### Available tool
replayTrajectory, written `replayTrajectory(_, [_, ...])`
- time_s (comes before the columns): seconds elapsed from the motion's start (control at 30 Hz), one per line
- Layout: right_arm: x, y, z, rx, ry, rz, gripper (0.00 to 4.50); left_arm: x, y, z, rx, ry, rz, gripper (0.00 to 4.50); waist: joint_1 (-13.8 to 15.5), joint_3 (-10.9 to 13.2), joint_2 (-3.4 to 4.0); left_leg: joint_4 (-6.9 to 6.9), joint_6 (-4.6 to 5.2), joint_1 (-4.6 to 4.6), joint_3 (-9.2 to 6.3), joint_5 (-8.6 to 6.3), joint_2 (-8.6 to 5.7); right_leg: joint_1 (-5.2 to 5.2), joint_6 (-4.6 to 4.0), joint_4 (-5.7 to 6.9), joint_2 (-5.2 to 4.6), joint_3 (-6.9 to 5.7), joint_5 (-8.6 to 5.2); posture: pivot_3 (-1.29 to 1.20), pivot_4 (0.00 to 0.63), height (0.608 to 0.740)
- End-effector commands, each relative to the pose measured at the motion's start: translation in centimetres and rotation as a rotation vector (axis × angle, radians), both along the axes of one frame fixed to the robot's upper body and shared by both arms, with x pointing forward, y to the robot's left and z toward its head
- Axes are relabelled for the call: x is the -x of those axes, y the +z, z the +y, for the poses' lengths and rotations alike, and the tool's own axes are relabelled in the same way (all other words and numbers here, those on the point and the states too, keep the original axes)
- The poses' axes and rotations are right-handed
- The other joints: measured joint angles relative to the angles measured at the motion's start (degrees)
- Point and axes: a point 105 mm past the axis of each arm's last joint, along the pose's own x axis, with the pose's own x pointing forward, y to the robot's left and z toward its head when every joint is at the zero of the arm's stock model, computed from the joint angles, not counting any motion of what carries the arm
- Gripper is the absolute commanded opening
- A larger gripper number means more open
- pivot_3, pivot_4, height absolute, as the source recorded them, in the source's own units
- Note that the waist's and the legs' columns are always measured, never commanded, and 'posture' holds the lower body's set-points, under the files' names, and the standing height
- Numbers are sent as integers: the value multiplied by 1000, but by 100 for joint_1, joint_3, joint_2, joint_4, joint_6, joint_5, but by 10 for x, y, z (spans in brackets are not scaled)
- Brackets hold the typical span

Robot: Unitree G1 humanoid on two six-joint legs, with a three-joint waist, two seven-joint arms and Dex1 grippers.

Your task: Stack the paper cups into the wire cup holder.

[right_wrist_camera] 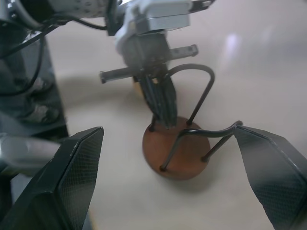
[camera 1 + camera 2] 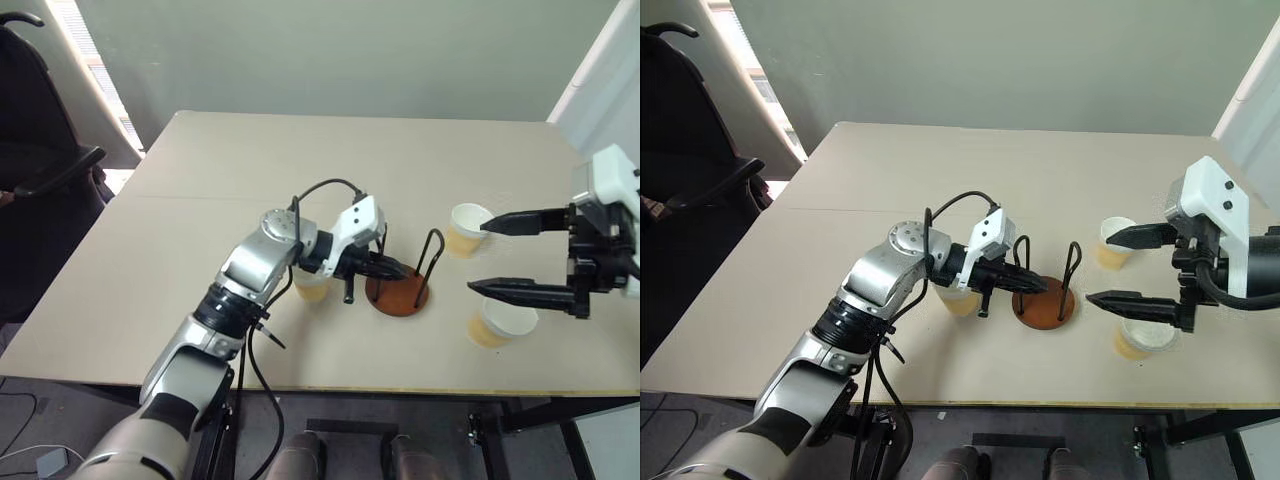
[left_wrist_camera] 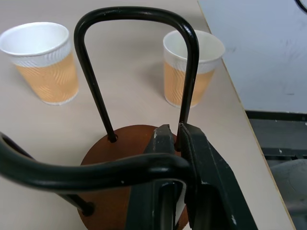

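Note:
The wire cup holder [image 2: 400, 300] stands near the table's front middle, a reddish-brown disc with two black wire loops. My left gripper [image 2: 398, 269] is shut, reaching through the nearer loop with its tips over the disc [image 3: 124, 143]; a wire of the holder shows between its fingers [image 3: 201, 182]. One paper cup [image 2: 312, 288] stands upright just behind that arm. Two more paper cups stand upright right of the holder, one further back [image 2: 468, 228] and one near the front edge [image 2: 502, 322]. My right gripper [image 2: 477, 258] hangs open above the gap between those two, its fingers [image 1: 72, 177] framing the holder [image 1: 184, 153].
The beige table [image 2: 200, 250] has its front edge [image 2: 350, 385] close below the holder. A black chair [image 2: 40, 150] stands off the table's left side. A white panel [image 2: 600, 70] rises at the far right.

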Motion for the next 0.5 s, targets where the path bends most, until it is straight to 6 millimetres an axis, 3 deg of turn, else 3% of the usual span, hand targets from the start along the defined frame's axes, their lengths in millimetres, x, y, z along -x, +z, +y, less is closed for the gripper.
replayTrajectory(0.03, [7, 7, -7, 31, -9, -1, 4500, 9, 6, -11, 26, -46, -45, 14, -1, 0, 0, 1, 1, -1, -1, 0, -4, 0, 3, 0, -3, 0, -2, 0, 150, 740])
replayTrajectory(0.27, [3, 4, -21, 78, -50, 0, 4500, 11, -6, -23, 7, -50, -57, 14, -6, 0, 1, 4, 5, -1, 1, -3, -9, 0, 11, 2, -6, 2, -6, 0, 150, 740])
replayTrajectory(0.5, [-1, 2, -19, 71, -38, -17, 4500, 5, -21, -16, -77, -17, -115, 14, -10, -1, 1, 4, 6, 1, 1, -2, -9, 0, 18, 5, -5, 4, -10, 0, 150, 740])
